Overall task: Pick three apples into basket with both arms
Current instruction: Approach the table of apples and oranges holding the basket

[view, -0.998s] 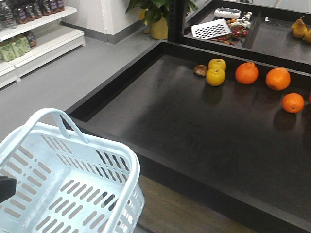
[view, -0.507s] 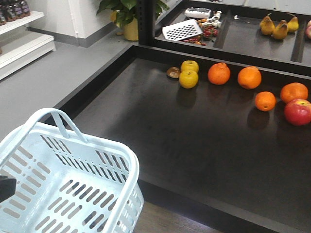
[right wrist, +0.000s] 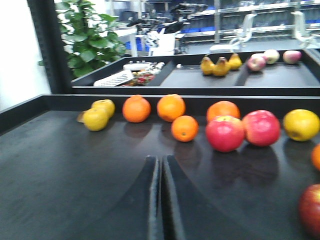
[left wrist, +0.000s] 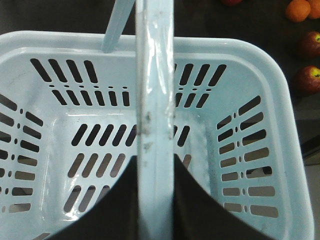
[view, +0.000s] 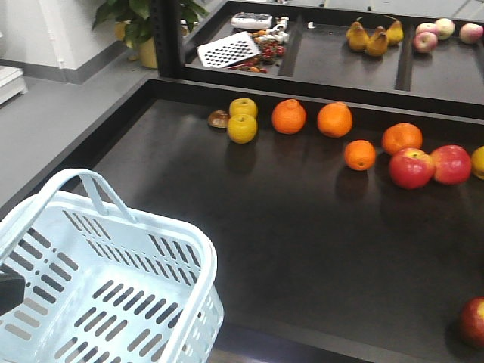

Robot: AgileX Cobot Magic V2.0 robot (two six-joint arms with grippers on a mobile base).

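Left wrist-mounted view has the left gripper (left wrist: 156, 161) clamped on the hinged handle (left wrist: 155, 75) of the pale blue-white slotted plastic basket (left wrist: 287, 125), held empty at the near-left of the black display tray (view: 249, 227). I judge the hinge could let it swing or tip when fruit drops in. Beyond, the right gripper (right wrist: 160, 160) hovers low over the tray, fingers pressed together on nothing, so it must spread before reaching. One dark red apple (view: 473, 321) sits nearest and could roll if nudged. Farther on, two more dark red apples (view: 412, 168) sit side by side among round oranges (view: 360, 154), inviting a wrong pick. Pinkish apples (view: 427, 41) in the far bin are another decoy.
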